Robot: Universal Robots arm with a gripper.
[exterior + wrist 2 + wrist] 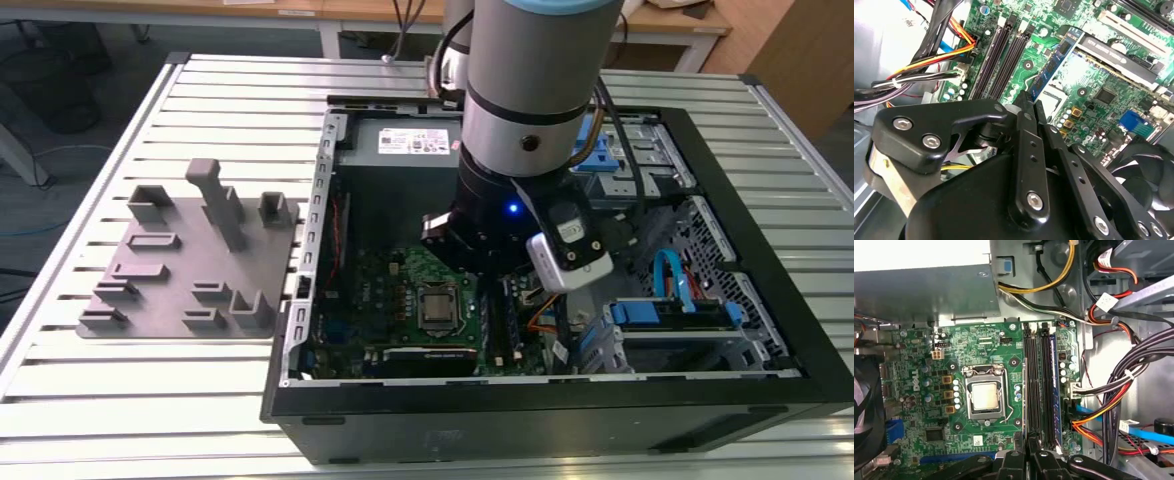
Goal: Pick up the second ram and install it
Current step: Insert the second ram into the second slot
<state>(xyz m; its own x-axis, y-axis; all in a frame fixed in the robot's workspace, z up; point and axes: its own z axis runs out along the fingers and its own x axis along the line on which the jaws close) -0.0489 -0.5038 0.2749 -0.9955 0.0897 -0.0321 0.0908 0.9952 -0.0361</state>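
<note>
Dark second ram (1053,65) in hand (1027,98)

In both wrist views the hand (1027,446) (1026,97) is cut off by the picture's edge, and the near end of the second ram (1056,62) it clamps is buried between its fingers (1024,135). In the first wrist view the stick shows edge-on, so its chips and label cannot be told. In the exterior view the arm (534,100) covers part of the motherboard (394,280), and the computer case (534,430) runs off the exterior view's right edge.
</note>
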